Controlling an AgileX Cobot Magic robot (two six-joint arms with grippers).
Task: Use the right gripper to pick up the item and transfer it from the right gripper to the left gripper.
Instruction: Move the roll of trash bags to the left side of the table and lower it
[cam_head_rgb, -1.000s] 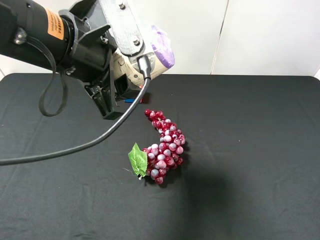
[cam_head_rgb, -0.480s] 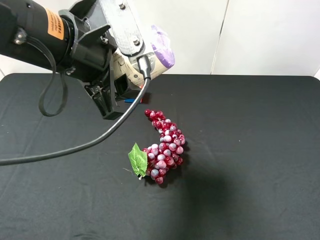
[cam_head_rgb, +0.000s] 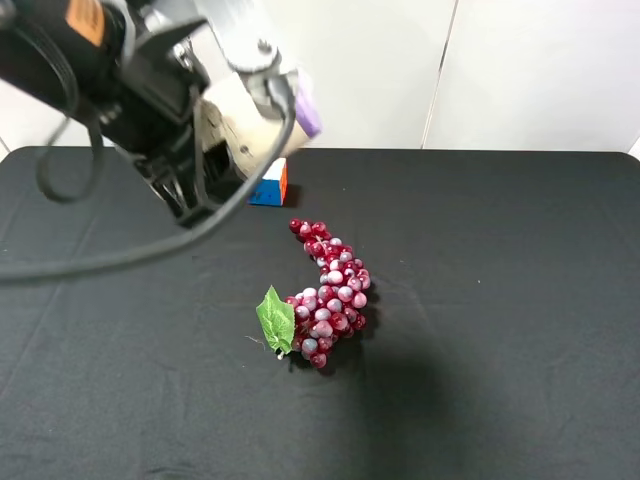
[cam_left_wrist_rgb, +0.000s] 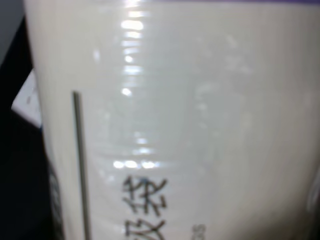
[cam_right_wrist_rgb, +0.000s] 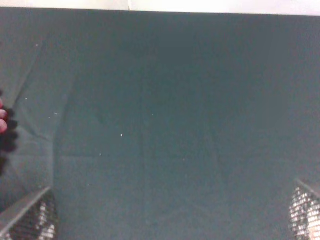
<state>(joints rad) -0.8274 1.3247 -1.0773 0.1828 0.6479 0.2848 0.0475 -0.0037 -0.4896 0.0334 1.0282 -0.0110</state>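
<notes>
The item (cam_head_rgb: 252, 118), a cream-white canister with a purple cap, hangs above the back left of the table. My left gripper (cam_head_rgb: 215, 160) is shut on it, and the black arm with its orange label blurs across the upper left of the exterior view. The left wrist view is filled by the item's (cam_left_wrist_rgb: 175, 125) cream side with dark print. My right gripper (cam_right_wrist_rgb: 170, 215) is out of the exterior view. In its own wrist view it stands open over bare black cloth, its textured fingertips (cam_right_wrist_rgb: 30, 220) far apart with nothing between them.
A colourful cube (cam_head_rgb: 270, 185) sits on the black table (cam_head_rgb: 500, 300) below the held item. A red grape bunch (cam_head_rgb: 330, 295) with a green leaf (cam_head_rgb: 273, 320) lies mid-table. A few grapes show at the edge of the right wrist view.
The left arm has swung left with the item in its grip, uncovering the cube behind it. The grapes have not moved.
</notes>
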